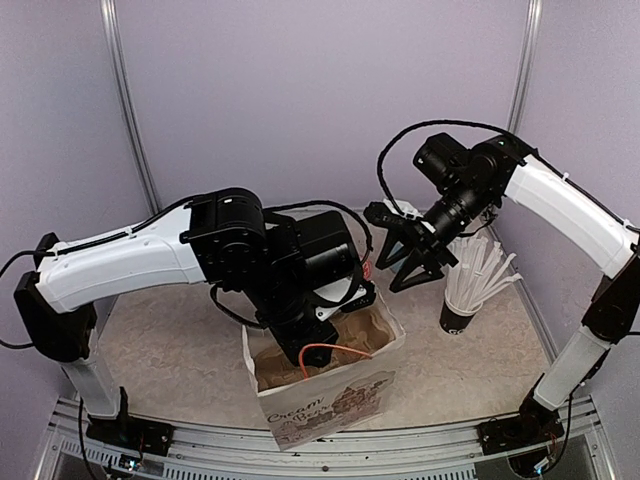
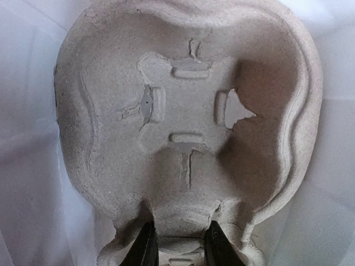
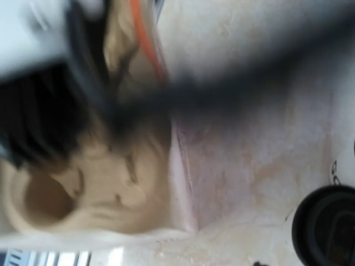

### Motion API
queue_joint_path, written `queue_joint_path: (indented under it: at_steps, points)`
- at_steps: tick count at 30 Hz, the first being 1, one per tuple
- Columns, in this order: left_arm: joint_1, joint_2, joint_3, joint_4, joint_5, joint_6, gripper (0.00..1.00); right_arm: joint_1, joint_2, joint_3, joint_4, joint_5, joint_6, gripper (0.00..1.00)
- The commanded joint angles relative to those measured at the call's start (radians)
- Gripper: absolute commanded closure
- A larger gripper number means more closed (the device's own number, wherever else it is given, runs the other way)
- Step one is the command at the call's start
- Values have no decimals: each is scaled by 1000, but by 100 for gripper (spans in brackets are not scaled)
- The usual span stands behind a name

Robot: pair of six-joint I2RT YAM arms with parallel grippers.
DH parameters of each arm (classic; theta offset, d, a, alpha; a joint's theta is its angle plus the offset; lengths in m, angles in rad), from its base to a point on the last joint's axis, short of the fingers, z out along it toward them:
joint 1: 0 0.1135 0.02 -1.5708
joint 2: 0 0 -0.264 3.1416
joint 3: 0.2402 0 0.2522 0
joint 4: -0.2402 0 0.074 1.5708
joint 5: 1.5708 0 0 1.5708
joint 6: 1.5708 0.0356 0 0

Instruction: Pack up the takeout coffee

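Observation:
My left gripper [image 2: 182, 250] is shut on the middle bridge of a grey-brown pulp cup carrier [image 2: 188, 111], whose cup wells stand empty. In the top view the left gripper [image 1: 318, 345] reaches down into the open white paper bag [image 1: 330, 410], where the carrier [image 1: 372, 325] lies. My right gripper [image 1: 398, 264] hangs open and empty above the table, right of the bag. No white coffee cup shows in the top view. A blurred round black thing [image 3: 324, 224] sits at the lower right of the right wrist view; I cannot tell if it is a lid.
A dark cup of white straws [image 1: 462, 300] stands right of the right gripper. An orange handle [image 1: 335, 350] loops over the bag's mouth. The bag [image 3: 83, 199] fills the left of the blurred right wrist view.

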Motion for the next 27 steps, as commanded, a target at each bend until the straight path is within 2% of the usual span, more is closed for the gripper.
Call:
queue_joint_path:
  at_steps: [1,10,20,27]
  points:
    - [10,52,21,-21,-10,35,82,-8,-22,42,-19,-77,-15,43]
    - [35,79,-51,-18,-9,30,78,-9,-10,48,-14,-95,-21,43]
    - [38,140,-1,-10,-6,-3,74,-12,3,45,-11,-91,-30,43]
    - [38,144,-27,4,-12,-13,73,-19,3,29,-1,-94,-32,43]
